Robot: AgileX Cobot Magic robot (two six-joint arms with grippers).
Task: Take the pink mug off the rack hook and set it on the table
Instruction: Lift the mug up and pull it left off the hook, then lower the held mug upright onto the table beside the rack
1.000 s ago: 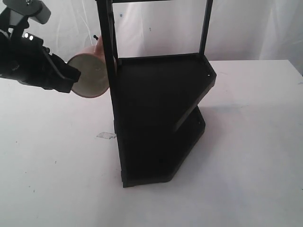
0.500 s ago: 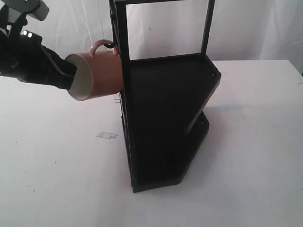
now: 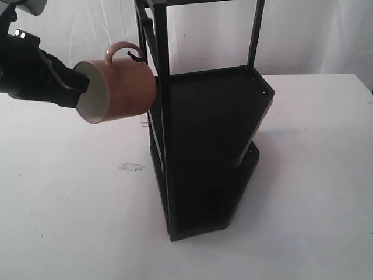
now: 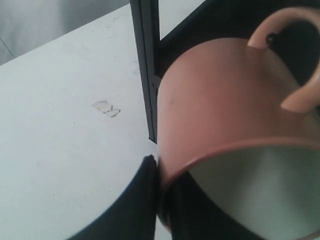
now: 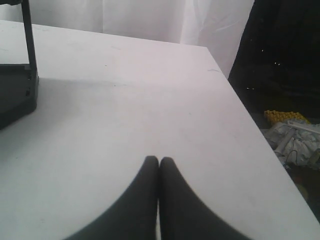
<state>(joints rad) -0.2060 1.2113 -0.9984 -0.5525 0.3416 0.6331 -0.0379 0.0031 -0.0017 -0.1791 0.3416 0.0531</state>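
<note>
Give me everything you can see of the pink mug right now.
The dusty pink glazed ceramic mug, cream inside, hangs tipped on its side clear of the white table, handle uppermost. The small black rack hook sits inside the handle loop. The left pincer clamps its rim, one finger inside, one outside.

White table (image 3: 70, 233) w/ specks, black rack (image 3: 204, 146) standing on it, small pale scrap (image 3: 130, 167) near rack base

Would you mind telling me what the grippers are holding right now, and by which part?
The left gripper holds the pink mug by its rim, one finger inside the mouth, one outside. The right gripper holds nothing.
</note>
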